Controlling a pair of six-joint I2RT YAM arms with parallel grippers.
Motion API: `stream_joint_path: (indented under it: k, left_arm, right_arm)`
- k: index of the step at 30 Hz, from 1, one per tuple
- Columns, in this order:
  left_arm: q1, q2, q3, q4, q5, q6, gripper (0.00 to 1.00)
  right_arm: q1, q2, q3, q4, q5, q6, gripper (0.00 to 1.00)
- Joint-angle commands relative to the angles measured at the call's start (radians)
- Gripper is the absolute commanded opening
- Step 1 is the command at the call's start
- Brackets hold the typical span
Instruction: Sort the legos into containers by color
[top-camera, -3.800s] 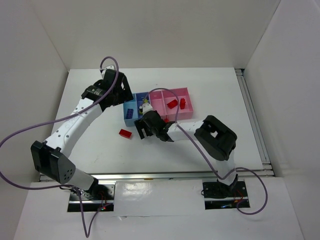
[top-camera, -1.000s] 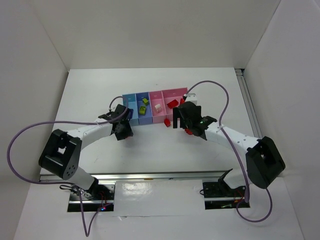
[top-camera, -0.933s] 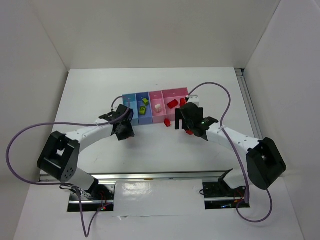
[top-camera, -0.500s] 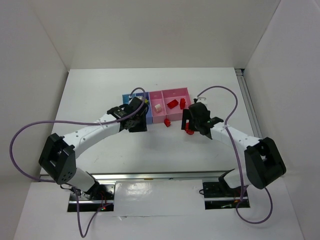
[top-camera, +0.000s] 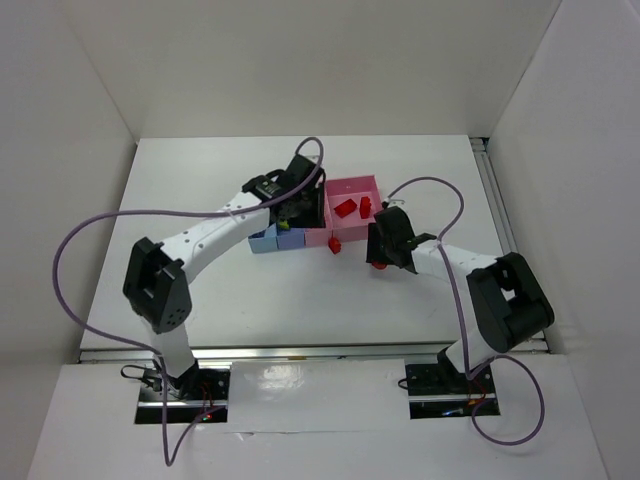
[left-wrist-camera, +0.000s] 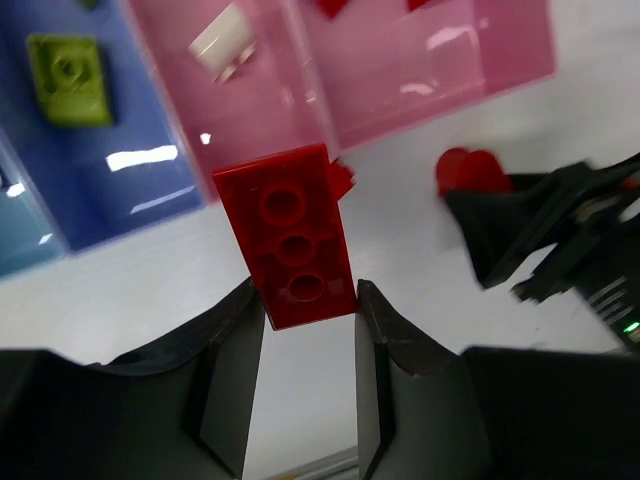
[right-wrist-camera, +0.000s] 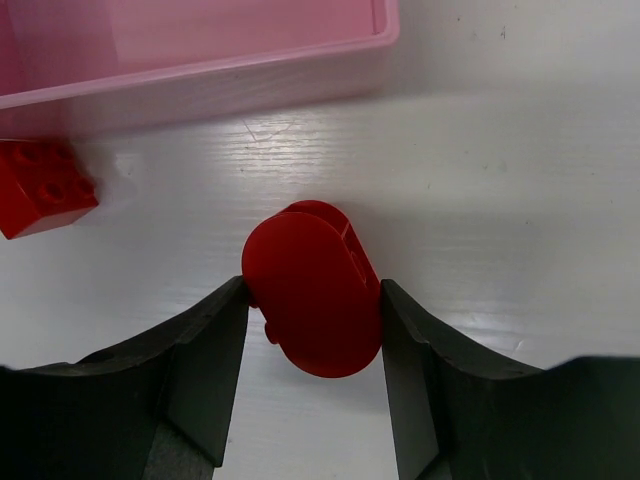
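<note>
My left jaws pinch a red three-stud plastic brick near the wider pink plastic bin. My right jaws squeeze a rounded red plastic piece on the bench. I must centre each over the bin before releasing.

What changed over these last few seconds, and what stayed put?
The left pincer picked up the flat red three-stud brick and carried it to the joined row of plastic bins. The right pincer swung right and closed on a rounded red plastic piece. The bins and the small red brick before them stayed.

White table enclosed by plain white walls.
</note>
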Motion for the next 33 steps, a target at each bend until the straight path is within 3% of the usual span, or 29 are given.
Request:
stream_joint_path:
  k: [1, 3, 9, 12, 13, 14, 17, 22, 29, 33]
  left_arm:
    - [-0.005, 0.117, 0.142, -0.009, 0.074, 0.044, 0.09]
    - [-0.005, 0.172, 0.204, -0.020, 0.088, 0.044, 0.09]
    - [-0.005, 0.401, 0.468, -0.051, 0.109, 0.053, 0.15]
    - [-0.005, 0.511, 0.605, -0.088, 0.098, 0.044, 0.59]
    - [-0.005, 0.533, 0.667, -0.104, 0.098, 0.044, 0.86]
    - [-0.005, 0.548, 0.688, -0.117, 0.098, 0.044, 0.90]
    - [-0.005, 0.515, 0.651, -0.103, 0.075, 0.032, 0.93]
    - [-0.005, 0.318, 0.463, -0.075, -0.050, 0.000, 0.90]
    - [-0.014, -0.001, 0.017, -0.014, -0.130, -0.117, 0.86]
    - [-0.051, -0.094, -0.134, 0.059, -0.075, -0.173, 0.84]
  right_arm:
    - [-0.007, -0.002, -0.008, 0.048, 0.023, -0.002, 0.42]
    - [-0.007, -0.047, -0.008, 0.019, 0.035, 0.009, 0.36]
    - [-0.007, -0.300, -0.069, -0.110, 0.058, 0.067, 0.36]
    - [-0.007, -0.416, -0.081, -0.152, 0.058, 0.090, 0.36]
    - [-0.007, -0.433, -0.081, -0.170, 0.058, 0.090, 0.36]
    - [-0.007, -0.444, -0.051, -0.179, 0.067, 0.090, 0.36]
    - [-0.007, -0.429, 0.021, -0.179, 0.068, 0.075, 0.36]
    - [-0.016, -0.245, 0.150, -0.060, 0.068, 0.021, 0.37]
    - [-0.041, 0.002, 0.324, 0.052, 0.011, -0.011, 0.43]
    - [-0.050, 0.100, 0.400, 0.052, -0.014, -0.011, 0.79]
